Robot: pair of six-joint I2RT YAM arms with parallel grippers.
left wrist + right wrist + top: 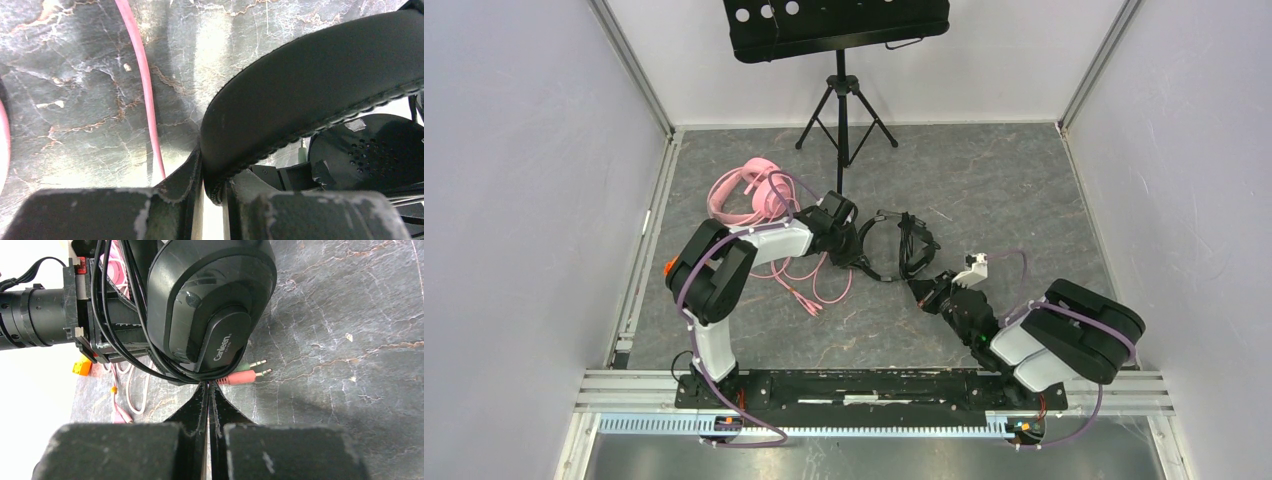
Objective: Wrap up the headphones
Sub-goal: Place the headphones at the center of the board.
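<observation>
Your left gripper (211,172) is clamped on the padded headband of the black headphones (310,85). The jaws stand only a narrow way apart, with the band's stitched edge wedged between them, so the grip is firm and the band arches up and to the right out of the fingers. Just past that band you can see the inner face of one ear cup (370,145), perforated at its centre.

Your right gripper (207,390) has its jaws pressed fully together. The tips sit directly under the other ear cup, right where the loops of thin black cable (120,335) gather beneath it. You cannot tell from the wrist view whether a strand is nipped between the tips or only lies against them. Two small plugs (247,371), one green and one pink, stick out to the right just beside the tips.

From above, the black pair rests between your two arms, near the middle of the table (984,190), held at the headband by the left side.

The pink headphones (749,195) lie behind your left arm, toward the far left of the table. Their pink cable (824,290) trails loose under that arm in long loops, and a length of it runs across the surface beside the left fingers.

The music stand (839,30) is at the far edge, with one leg reaching close to the black pair.
</observation>
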